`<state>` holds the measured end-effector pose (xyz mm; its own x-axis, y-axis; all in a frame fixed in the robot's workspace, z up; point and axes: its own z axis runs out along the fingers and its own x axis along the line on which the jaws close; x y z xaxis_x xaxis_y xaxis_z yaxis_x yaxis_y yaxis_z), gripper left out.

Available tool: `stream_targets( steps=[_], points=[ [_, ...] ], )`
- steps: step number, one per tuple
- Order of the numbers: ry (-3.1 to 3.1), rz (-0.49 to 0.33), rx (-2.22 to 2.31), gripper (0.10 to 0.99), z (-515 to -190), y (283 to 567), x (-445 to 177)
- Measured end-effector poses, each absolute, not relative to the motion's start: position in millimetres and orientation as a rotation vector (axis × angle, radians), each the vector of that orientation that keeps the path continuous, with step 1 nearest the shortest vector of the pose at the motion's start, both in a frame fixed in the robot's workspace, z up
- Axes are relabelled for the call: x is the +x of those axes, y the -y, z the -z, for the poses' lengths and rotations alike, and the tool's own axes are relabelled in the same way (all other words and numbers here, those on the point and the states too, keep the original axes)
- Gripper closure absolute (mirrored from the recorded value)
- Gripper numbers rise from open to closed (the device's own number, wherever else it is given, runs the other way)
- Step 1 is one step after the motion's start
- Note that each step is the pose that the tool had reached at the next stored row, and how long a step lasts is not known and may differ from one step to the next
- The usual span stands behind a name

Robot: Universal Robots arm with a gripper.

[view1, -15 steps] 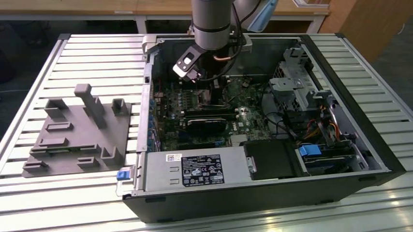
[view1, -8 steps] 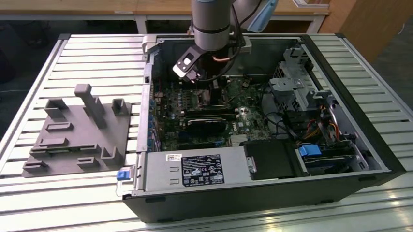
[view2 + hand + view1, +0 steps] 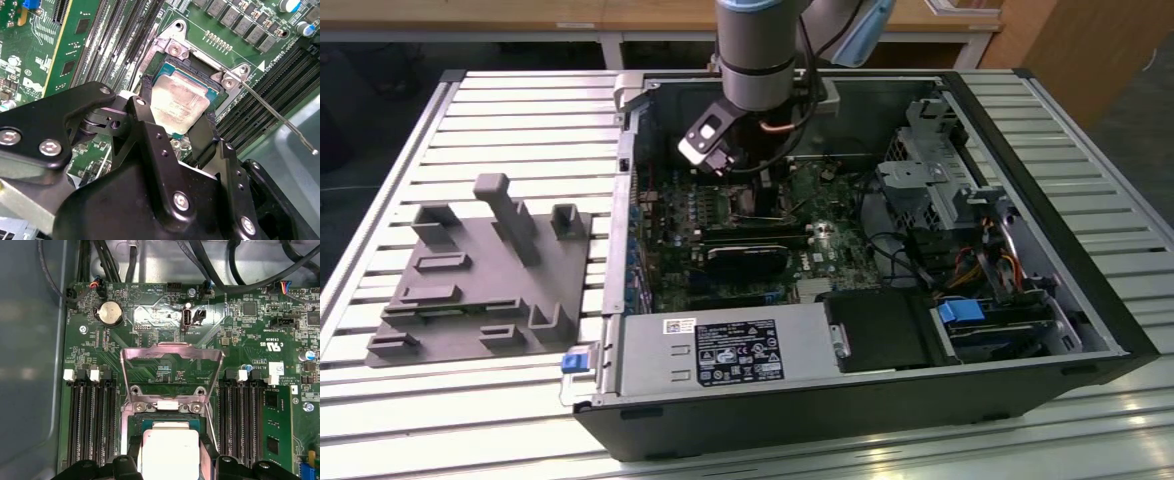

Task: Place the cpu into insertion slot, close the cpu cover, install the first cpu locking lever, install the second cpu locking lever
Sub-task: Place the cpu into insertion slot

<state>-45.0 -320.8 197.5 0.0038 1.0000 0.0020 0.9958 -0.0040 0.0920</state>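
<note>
— What's at the exterior view's left?

— A grey moulded fixture [image 3: 480, 270] sitting on the slatted table [image 3: 400, 420], well apart from the work. To its right on the same table is the open computer case [image 3: 854, 420].

— And the arm?

— The arm [image 3: 758, 50] comes down from the far side into the case, over the far part of the green motherboard [image 3: 150, 315].

— Where's the cpu?

— In the second wrist view the cpu [image 3: 180, 100] lies flat, silvery top up, inside the frame of the insertion slot [image 3: 192, 70]. I can't tell whether it is fully seated or just above the contacts.

— The jaws?

— The gripper [image 3: 177, 112] is clenched on the chip: its black fingers [image 3: 145, 107] press against two opposite edges.

— The cover?

— The cpu cover [image 3: 170, 349] is swung open, standing up on the far side of the socket, with the board visible through its window. Black memory slots [image 3: 90, 425] run along both sides.

— Any lever?

— One thin metal locking lever [image 3: 275, 117] is released, angling up and away from a corner of the socket.
</note>
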Motion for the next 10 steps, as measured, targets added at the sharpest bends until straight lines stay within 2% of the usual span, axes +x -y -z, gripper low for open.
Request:
stream_targets(
  steps=[10],
  points=[
    [-2.171,-0.102,2.179,0.545,-192.5,320.6,-44.7]
  ],
)
